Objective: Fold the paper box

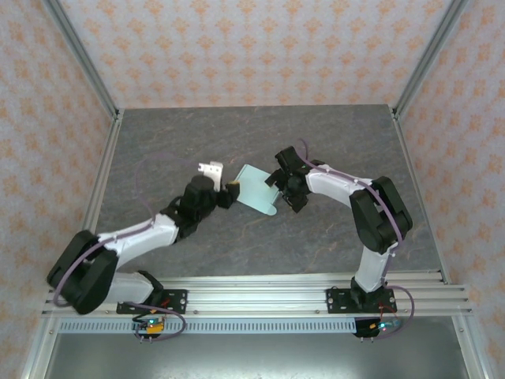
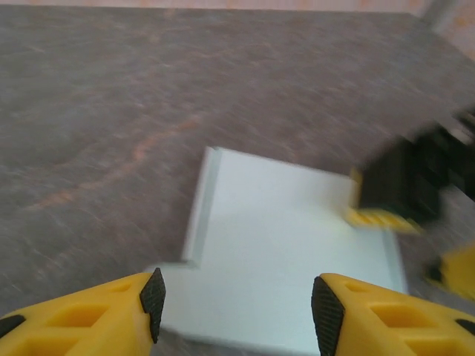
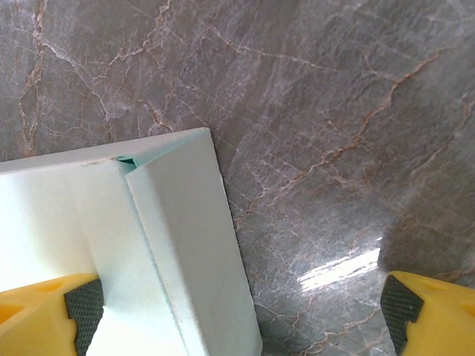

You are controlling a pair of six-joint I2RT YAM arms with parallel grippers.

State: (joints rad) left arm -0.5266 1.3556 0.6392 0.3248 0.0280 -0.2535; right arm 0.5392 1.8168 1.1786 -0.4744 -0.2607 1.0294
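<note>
right wrist view crops the paper box (image 3: pixel 178 245) at left and bottom.

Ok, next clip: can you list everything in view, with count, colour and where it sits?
paper box: one, pale mint-green, partly folded sheet lying mid-table between the grippers
table: one, grey marbled, under everything
walls: three, orange-patterned, around the table
aluminium rails: several, silver, near edge, carrying the arm bases
left gripper: one, yellow fingers with black pads, open, over the sheet's left edge
right gripper: one, same colours, open wide, one finger over the sheet's right side
</note>
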